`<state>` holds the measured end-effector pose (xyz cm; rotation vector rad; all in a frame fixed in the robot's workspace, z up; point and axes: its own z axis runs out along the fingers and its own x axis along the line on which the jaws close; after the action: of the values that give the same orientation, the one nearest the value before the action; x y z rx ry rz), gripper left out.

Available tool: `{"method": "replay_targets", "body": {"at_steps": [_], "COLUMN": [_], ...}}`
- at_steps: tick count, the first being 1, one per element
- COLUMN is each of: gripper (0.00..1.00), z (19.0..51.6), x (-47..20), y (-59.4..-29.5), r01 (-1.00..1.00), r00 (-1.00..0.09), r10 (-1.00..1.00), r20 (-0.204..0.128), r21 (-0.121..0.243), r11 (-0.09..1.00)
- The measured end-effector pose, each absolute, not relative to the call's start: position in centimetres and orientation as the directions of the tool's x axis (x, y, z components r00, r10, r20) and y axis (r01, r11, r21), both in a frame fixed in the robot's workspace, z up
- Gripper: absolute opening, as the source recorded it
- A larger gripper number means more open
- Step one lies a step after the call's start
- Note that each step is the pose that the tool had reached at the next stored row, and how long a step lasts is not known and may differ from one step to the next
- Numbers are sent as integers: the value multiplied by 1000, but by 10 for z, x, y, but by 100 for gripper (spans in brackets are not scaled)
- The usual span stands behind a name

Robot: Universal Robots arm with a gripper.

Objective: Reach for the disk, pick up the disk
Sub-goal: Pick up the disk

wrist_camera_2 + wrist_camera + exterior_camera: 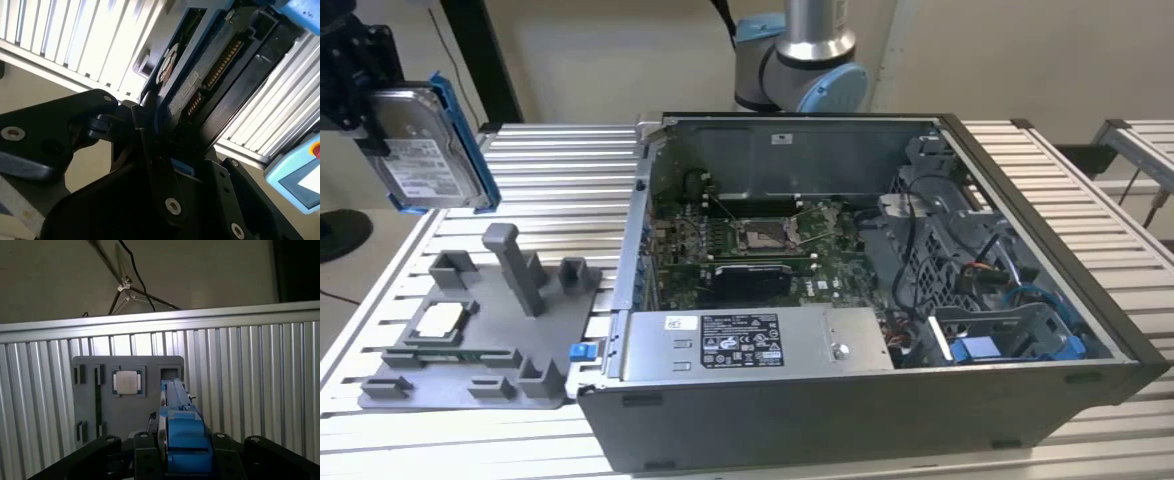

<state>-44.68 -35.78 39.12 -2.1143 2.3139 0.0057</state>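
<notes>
Item: flat rectangular silver-grey metal disk, white label, blue caddy rails (434,150).
Location: well above grey plastic fixture tray (480,385), clear of it, standing on edge.
Black tool (360,95): clamped across disk's thin faces, probably the firmest purchase.
Pick-up looks done.

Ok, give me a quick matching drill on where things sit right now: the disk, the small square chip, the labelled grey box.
Things:
1. disk
2. small square chip
3. labelled grey box

Places:
A. inside the open computer case
B. clamped in the gripper, up off the table
C. seated in the grey fixture plate

Pairs: 1-B, 2-C, 3-A
</notes>
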Motion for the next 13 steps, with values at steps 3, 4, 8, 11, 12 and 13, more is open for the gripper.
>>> {"method": "replay_targets", "body": {"at_steps": [3, 4, 8, 11, 12, 13], "gripper": [0, 0, 0, 0, 0, 0], "z": [394, 397, 409, 419, 424, 426], "x": [-447, -447, -447, -447, -447, -447], "y": [-358, -358, -358, -358, -358, -358], "r01": [-996, -996, -996, -997, -997, -997], "r00": [-90, -90, -84, -82, -81, -81], "r10": [-996, -996, -996, -997, -997, -997], "r20": [-8, -8, -8, -8, -8, -8], "r21": [-2, -2, -2, -2, -2, -2], "r11": [90, 90, 84, 82, 81, 81]}}
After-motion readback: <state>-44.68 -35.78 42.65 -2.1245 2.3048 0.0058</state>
